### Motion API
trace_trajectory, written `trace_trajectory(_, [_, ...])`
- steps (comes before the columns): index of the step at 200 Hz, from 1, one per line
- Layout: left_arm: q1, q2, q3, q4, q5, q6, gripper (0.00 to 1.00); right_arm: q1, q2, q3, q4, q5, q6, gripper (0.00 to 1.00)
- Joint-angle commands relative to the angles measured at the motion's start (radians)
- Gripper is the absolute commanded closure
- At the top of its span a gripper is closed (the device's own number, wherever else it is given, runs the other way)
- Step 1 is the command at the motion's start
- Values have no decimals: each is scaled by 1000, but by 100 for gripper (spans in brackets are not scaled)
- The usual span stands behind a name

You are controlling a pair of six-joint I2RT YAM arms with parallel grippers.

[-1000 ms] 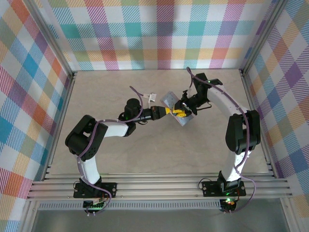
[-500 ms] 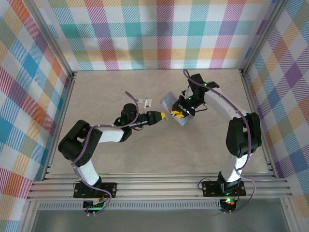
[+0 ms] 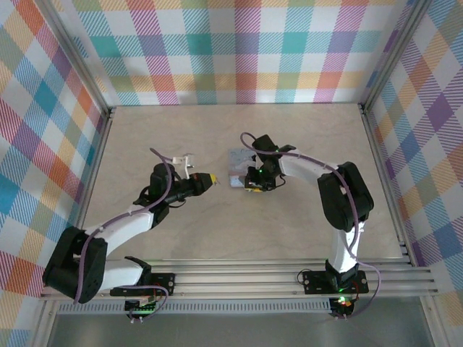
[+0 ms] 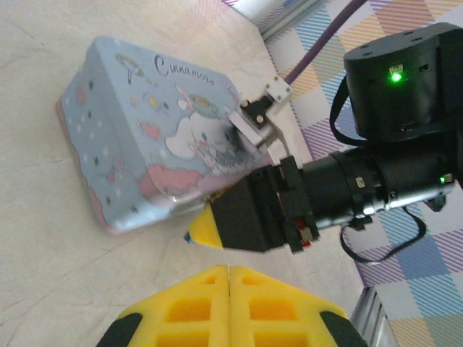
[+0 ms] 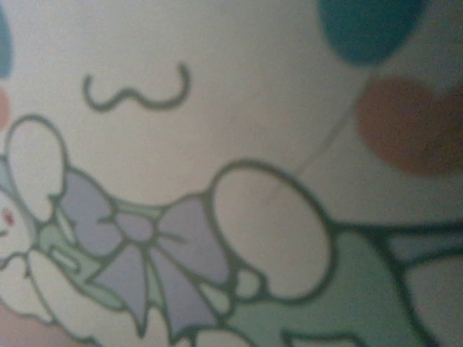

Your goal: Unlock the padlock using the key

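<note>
Back toward the left edge of the beige table (image 3: 304,217) went the left gripper (image 3: 209,177), yellow pads (image 4: 181,311) pressed together. The right gripper (image 3: 252,186), jaws unreadable, crowds the pale-blue cartoon-print tin (image 4: 137,130). Tiny dark padlock and metal key: too small to locate. Likely hard, light, slippery; pinch flat sides.

Pale-blue cartoon-print tin (image 4: 130,144), yellow-tipped left gripper (image 4: 230,278), pastel plaid walls (image 3: 246,50).

The left arm (image 3: 123,224) and right arm (image 3: 304,168) match — white links between black, rounded joints (image 3: 354,199), on black base plates (image 3: 142,282). A purple cable (image 3: 169,173) runs along each. The fingers (image 4: 210,289) are yellow blocks with square pockets. A green light (image 4: 394,74) glows on the right arm's black, cylindrical wrist (image 4: 405,108) — its top dotted with screws.
</note>
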Motion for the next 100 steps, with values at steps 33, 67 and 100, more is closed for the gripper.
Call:
trace_trajectory(33, [20,1,118,-215,44,21,100,11,33,-62,161,-77,47,59])
trace_trajectory(67, [32,38,198,-190,84,-57,100,9,-99,-105,133,-108,97,48])
trace_trajectory(100, [45,87,306,-158,116,-163,100,9,-292,-43,81,-120,189,49])
